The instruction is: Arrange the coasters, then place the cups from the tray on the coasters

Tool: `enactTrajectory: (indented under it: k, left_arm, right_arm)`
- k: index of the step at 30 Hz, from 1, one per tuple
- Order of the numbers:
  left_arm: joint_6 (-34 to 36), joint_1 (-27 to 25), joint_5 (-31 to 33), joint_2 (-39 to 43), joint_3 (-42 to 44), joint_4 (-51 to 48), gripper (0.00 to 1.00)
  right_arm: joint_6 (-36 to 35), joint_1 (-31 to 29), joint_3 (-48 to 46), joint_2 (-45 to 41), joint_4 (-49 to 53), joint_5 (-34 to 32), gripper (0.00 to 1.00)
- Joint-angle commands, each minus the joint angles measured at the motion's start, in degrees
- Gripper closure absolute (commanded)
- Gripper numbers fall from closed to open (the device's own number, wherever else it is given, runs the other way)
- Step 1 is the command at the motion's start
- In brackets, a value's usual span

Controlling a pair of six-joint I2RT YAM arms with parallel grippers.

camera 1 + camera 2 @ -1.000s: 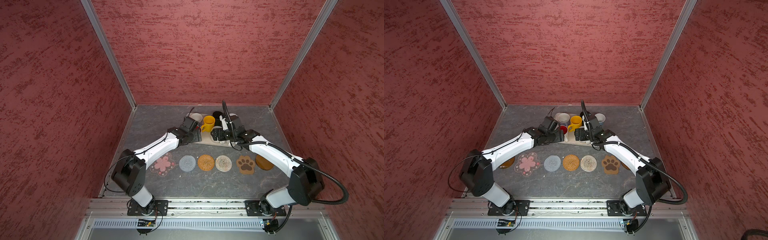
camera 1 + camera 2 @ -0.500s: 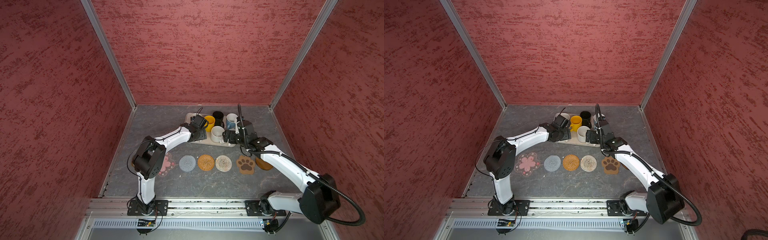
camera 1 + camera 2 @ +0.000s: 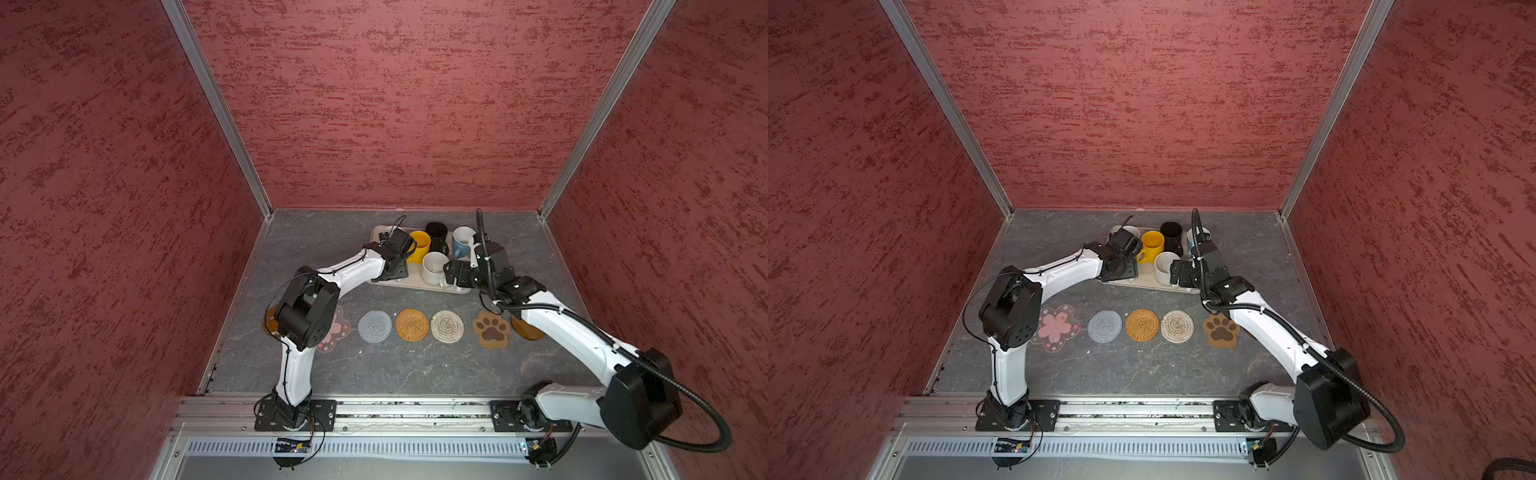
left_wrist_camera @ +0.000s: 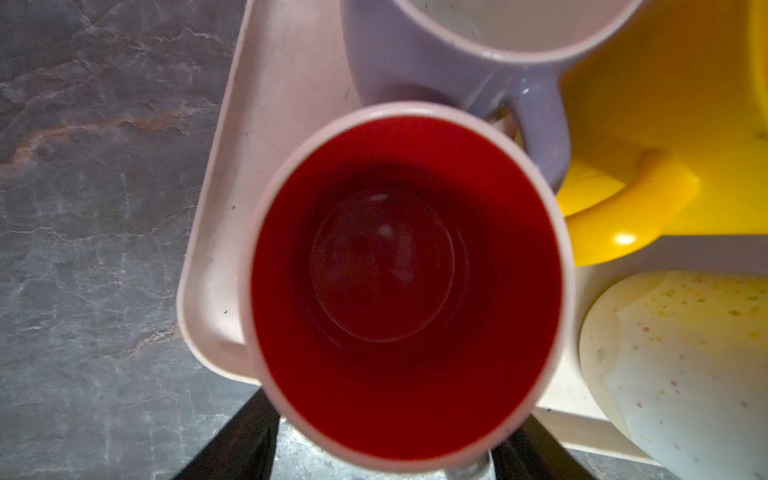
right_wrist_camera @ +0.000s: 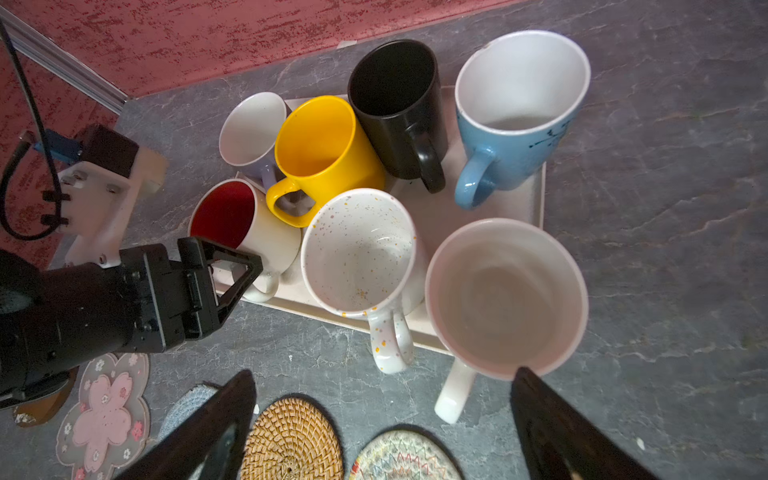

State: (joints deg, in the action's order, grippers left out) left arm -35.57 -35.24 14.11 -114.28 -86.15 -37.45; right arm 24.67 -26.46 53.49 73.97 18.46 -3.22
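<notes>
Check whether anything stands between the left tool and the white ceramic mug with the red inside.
Nothing visible does. The left tool is at the handle of the white ceramic mug with the red inside; the yellow ceramic mug crowds it only on the side away from the tool.

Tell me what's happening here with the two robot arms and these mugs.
The coasters lie in a row in front of the tray, and all seven mugs are on the tray. The left gripper has its jaws either side of the red-lined mug at the tray's corner; whether it grips yet is unclear. The right gripper, jaws wide open, hovers over the cream mug at the near edge.
</notes>
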Motion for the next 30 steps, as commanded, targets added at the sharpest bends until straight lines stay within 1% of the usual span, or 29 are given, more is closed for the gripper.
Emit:
enactTrajectory:
  k: [1,3,7,10,17,22,28,30]
  left_arm:
    - [1.03,0.44,1.57,0.02,1.31,-0.91,0.27]
    - [1.11,0.91,1.13,0.22,1.87,-0.87,0.3]
    - [1.16,2.25,0.18,2.04,4.66,0.64,0.4]
    - [1.2,2.93,-0.44,3.09,6.08,1.38,0.44]
    - [1.85,3.22,-2.3,3.59,7.52,4.35,0.45]
    - [4.28,3.84,-4.35,4.77,8.52,7.15,0.45]
    - [6.69,5.16,-6.19,4.88,8.11,7.94,0.45]
    - [6.98,5.4,-6.67,4.53,7.71,7.94,0.47]
  right_arm:
    - [0.49,0.18,-0.05,0.81,-2.26,0.87,0.04]
    - [0.49,0.18,0.03,1.07,-2.15,0.81,0.04]
    - [0.37,0.18,-0.03,1.08,-2.01,0.52,0.04]
    - [0.25,0.18,0.22,1.33,-2.03,0.59,0.03]
    - [-0.05,0.24,0.45,1.91,-1.95,0.76,0.03]
    - [-0.14,0.29,0.16,1.87,-1.92,0.32,0.03]
    - [-0.23,0.27,0.21,2.07,-1.87,0.15,0.03]
    - [-0.32,0.31,0.23,2.22,-1.79,0.08,0.03]
